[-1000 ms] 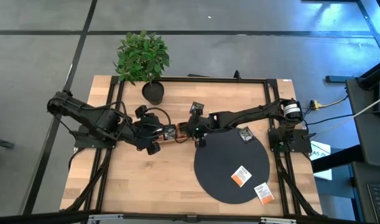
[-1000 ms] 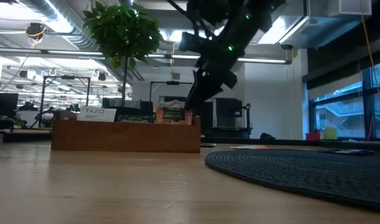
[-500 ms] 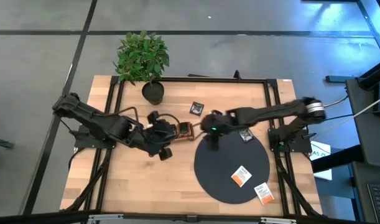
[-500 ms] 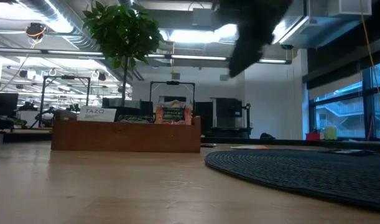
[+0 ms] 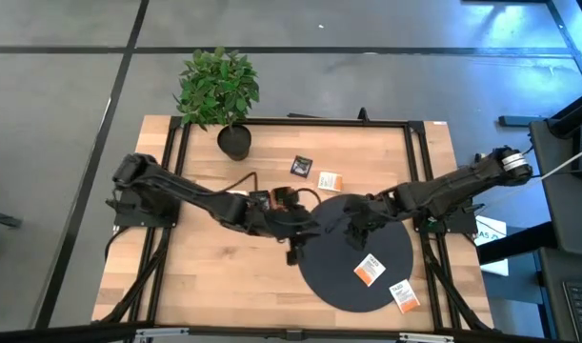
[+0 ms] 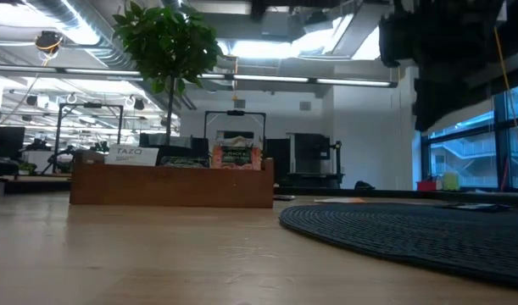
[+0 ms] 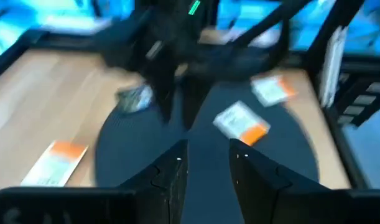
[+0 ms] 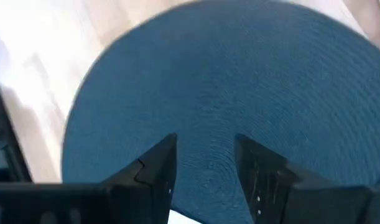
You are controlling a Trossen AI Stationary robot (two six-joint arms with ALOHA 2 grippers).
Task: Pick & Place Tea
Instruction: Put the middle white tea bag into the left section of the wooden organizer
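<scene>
Overhead, the left hand (image 5: pixel 305 232) hangs at the near-left rim of the black mat (image 5: pixel 340 276), and the right hand (image 5: pixel 355 224) sits just beside it over the mat. Two tea sachets (image 5: pixel 370 270) lie on the mat past the right hand; two more (image 5: pixel 329 179) rest on the desk (image 5: pixel 205 276) behind both hands.

From desk height, the wooden tray (image 6: pixel 172 183) holds upright sachets — the right hand shows at the upper right.

The left wrist view shows the left fingers (image 7: pixel 171 180) spread, empty, sachets (image 7: pixel 240 121) beyond them.

The right wrist view shows the right fingers (image 8: pixel 155 168) parted over bare mat (image 8: pixel 239 81) — nothing pinched.
</scene>
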